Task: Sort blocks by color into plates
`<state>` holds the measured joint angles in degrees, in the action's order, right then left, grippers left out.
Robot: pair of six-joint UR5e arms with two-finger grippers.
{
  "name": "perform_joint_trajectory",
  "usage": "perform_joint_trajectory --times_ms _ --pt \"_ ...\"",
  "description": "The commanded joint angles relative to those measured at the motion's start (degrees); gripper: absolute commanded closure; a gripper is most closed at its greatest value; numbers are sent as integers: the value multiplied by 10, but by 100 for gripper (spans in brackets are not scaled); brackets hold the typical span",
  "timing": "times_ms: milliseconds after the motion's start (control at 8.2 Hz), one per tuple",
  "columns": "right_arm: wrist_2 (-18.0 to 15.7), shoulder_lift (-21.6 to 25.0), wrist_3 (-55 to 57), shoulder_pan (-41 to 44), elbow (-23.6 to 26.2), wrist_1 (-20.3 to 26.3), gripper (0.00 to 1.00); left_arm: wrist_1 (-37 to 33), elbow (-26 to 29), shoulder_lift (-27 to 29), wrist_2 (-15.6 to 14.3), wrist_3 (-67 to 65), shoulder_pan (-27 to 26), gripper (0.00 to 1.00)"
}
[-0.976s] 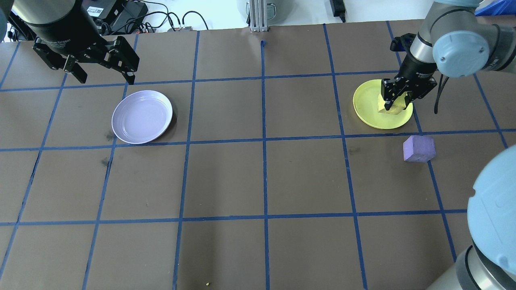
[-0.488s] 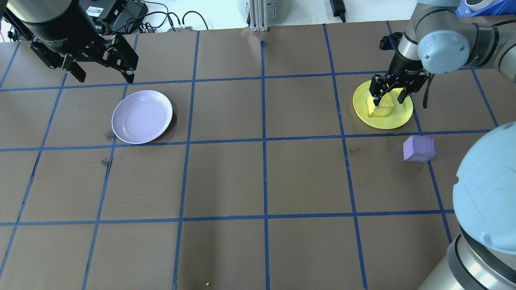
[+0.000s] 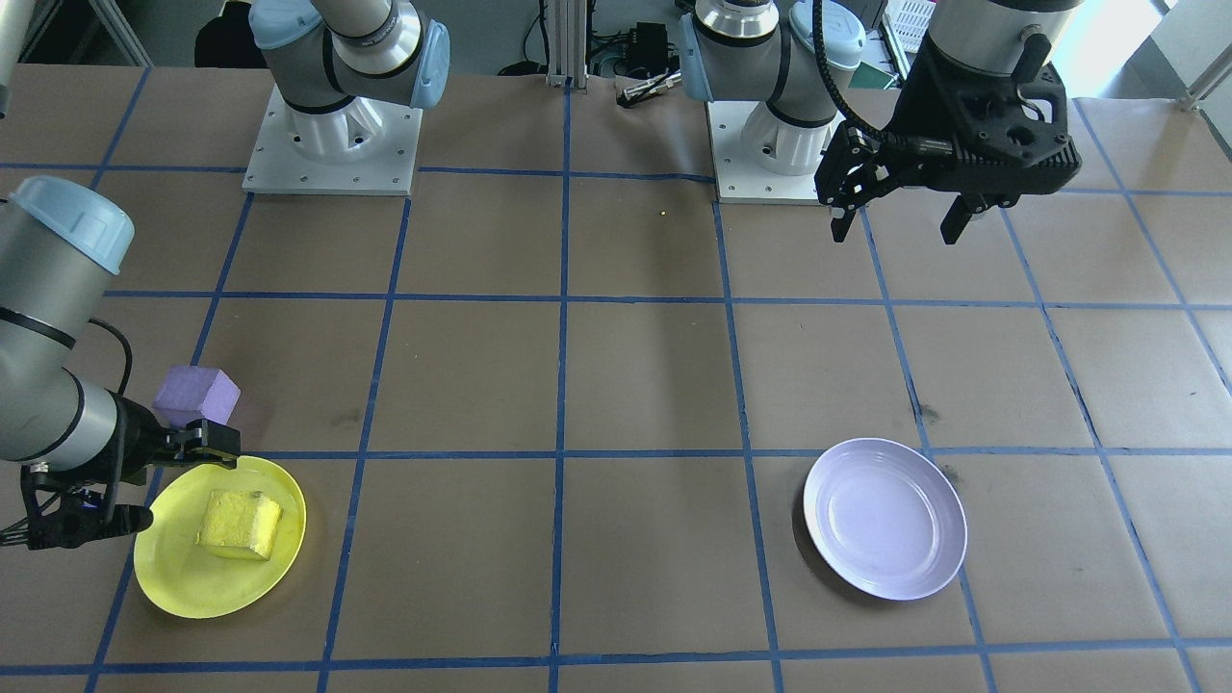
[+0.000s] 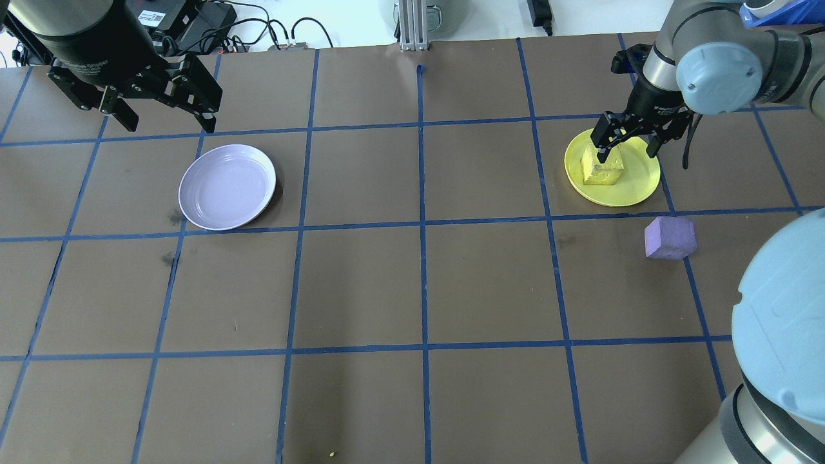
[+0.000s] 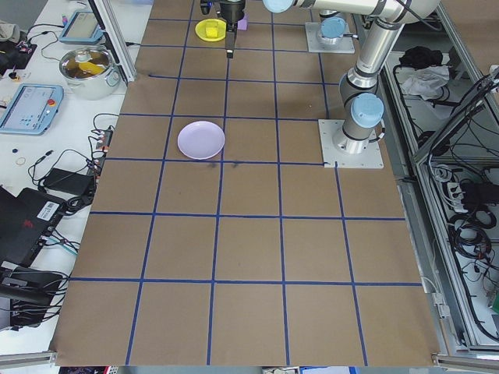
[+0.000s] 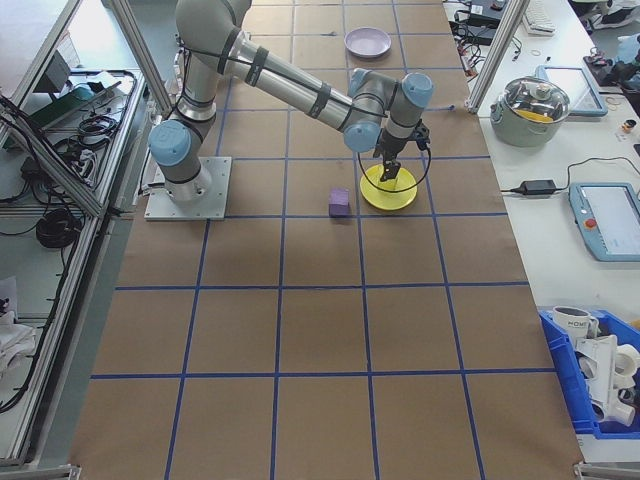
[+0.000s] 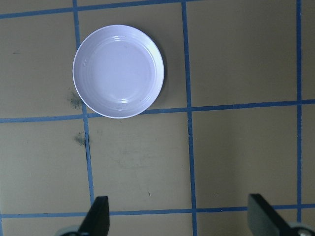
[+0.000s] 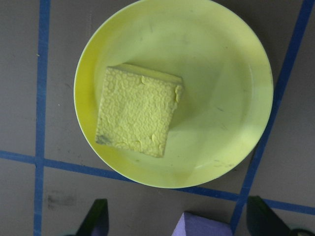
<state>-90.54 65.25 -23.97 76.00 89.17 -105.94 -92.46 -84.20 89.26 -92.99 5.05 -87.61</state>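
- I see the table (image 4: 419, 283), brown and gridded with blue tape, carrying everything; I take the yellow plate as my landmark.
- The left gripper (image 4: 164, 119) hangs high and far across the table from the yellow plate, just beyond the lavender plate; its jaws are spread wide with nothing between them.
- The right gripper (image 4: 628, 145) sits over the yellow plate, jaws apart and holding nothing; its wrist view shows both fingertips clear of the block below.
- The yellow plate (image 4: 641, 183) lies on the robot's right side of the table.
- The lavender plate (image 4: 227, 187) lies well apart from the yellow plate, on the robot's left side, with nothing in it.
- The purple block (image 4: 670, 238) rests on the table just beside the yellow plate, on the side toward the robot, touching neither plate.
- The yellow block (image 8: 138, 110) lies flat inside the yellow plate, off-centre toward one rim.
- My judgement: half is done. Yellow is sorted; the purple block has yet to be picked up and carried the long way to the lavender plate.
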Motion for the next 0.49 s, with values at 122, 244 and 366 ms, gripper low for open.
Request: perform_joint_trajectory --times_ms 122,244,366 --pt "-15 64 -79 -78 125 -41 0 0 0 0 1 0 0 0" --pt "-17 68 -79 -97 170 -98 0 -1 0 -1 1 0 0 0" --pt "-16 67 -78 -110 192 -106 0 0 0 -1 0 0 0 0"
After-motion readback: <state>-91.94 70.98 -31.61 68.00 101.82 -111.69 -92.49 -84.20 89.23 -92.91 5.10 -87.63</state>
